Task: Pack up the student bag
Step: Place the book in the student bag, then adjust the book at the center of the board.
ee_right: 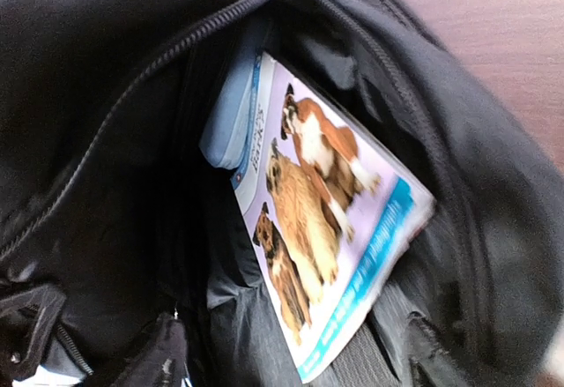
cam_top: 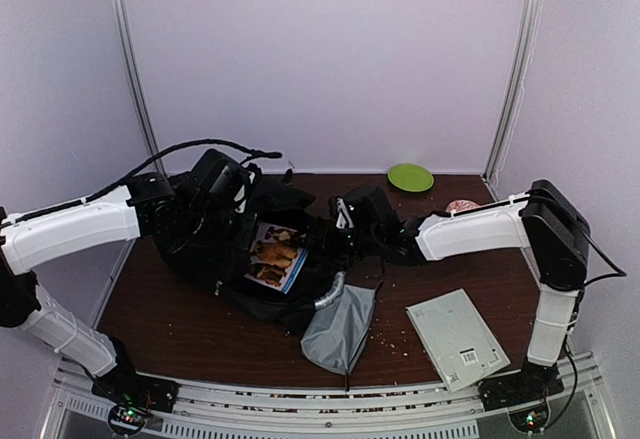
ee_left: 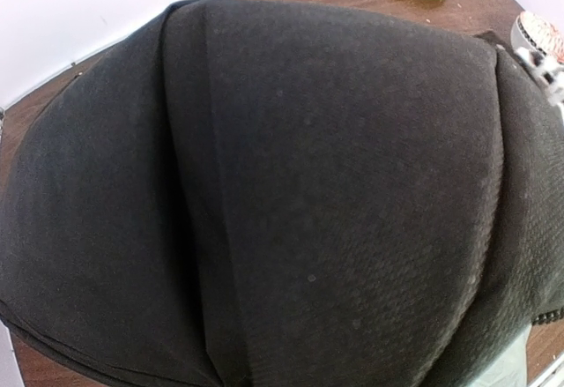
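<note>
Student bag (ee_left: 264,184) — matt woven cloth

A book (ee_right: 326,219) half fills the student bag (ee_right: 97,96) opening.

The student bag (cam_top: 215,259) lies on the table (cam_top: 160,309), left of centre. In its open mouth sits a booklet (cam_top: 277,256) (another pad (ee_right: 231,118) is tucked partly beneath it, deeper in the bag). A pouch (cam_top: 340,329) lies just before the bag, against its near right edge. A flat case (cam_top: 457,337) lies toward the front right corner, well apart from the bag. A plate (cam_top: 411,177) sits at the far edge, right of centre.
</note>
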